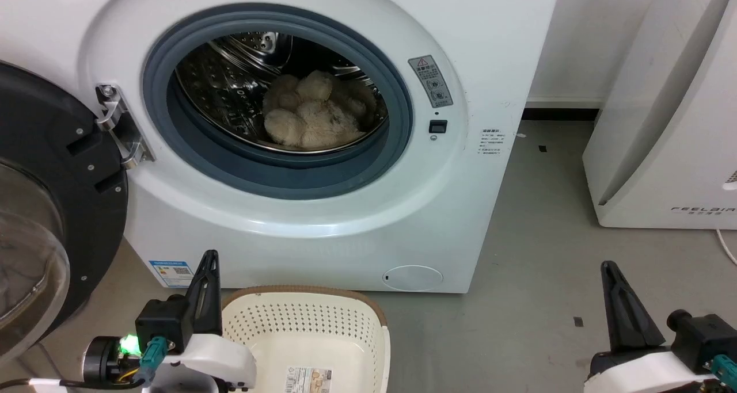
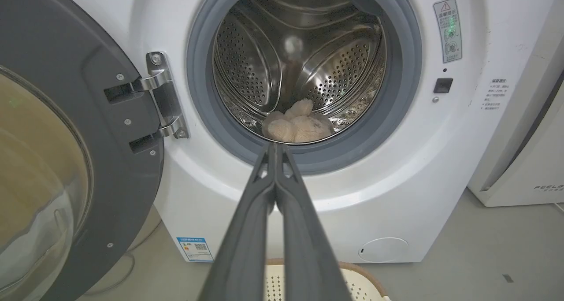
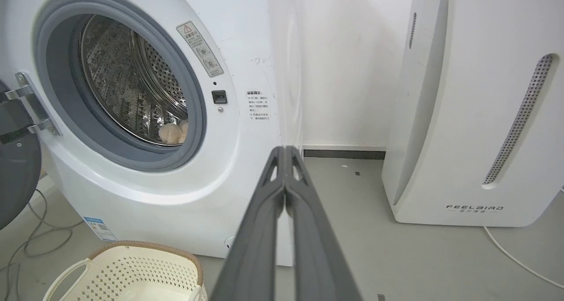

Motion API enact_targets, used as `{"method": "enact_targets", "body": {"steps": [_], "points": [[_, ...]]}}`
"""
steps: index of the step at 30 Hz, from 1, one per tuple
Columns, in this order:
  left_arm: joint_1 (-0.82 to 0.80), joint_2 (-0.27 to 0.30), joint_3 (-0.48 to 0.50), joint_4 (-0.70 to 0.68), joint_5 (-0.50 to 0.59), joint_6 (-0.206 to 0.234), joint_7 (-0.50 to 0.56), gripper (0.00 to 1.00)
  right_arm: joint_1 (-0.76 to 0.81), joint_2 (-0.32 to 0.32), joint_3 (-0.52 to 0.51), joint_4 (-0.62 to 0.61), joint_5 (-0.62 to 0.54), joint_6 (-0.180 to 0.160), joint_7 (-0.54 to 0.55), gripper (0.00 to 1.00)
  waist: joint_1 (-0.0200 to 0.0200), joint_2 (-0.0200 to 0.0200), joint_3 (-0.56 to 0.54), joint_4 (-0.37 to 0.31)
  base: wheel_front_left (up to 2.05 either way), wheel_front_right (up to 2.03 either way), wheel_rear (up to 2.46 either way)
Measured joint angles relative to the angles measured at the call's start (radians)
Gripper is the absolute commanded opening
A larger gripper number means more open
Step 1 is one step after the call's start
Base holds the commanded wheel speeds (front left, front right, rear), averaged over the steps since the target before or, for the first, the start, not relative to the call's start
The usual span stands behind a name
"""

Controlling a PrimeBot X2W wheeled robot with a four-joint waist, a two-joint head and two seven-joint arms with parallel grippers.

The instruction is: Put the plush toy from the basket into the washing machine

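Observation:
The cream plush toy lies inside the steel drum of the white washing machine, whose black-framed glass door hangs open at the left. The left wrist view shows the plush toy low in the drum, and the right wrist view catches a bit of the plush toy. The cream basket stands on the floor before the machine with nothing in it but its sticker. My left gripper is shut beside the basket's left rim, holding nothing. My right gripper is shut at the lower right, over the floor.
A white FEELBIRD appliance stands to the right of the washer, with a cable on the grey floor by it. More cables lie under the open door. Bare floor stretches between washer and appliance.

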Motion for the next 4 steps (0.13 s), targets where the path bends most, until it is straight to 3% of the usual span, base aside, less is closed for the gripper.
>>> {"method": "enact_targets", "body": {"steps": [4], "points": [[0.001,-0.001,0.0,-0.004,0.001,0.0,0.009,0.0,0.0,0.0,0.003,0.0,-0.005,0.0,0.007,0.0,0.0,0.0,-0.001,-0.002,0.0,0.0,0.0]]}}
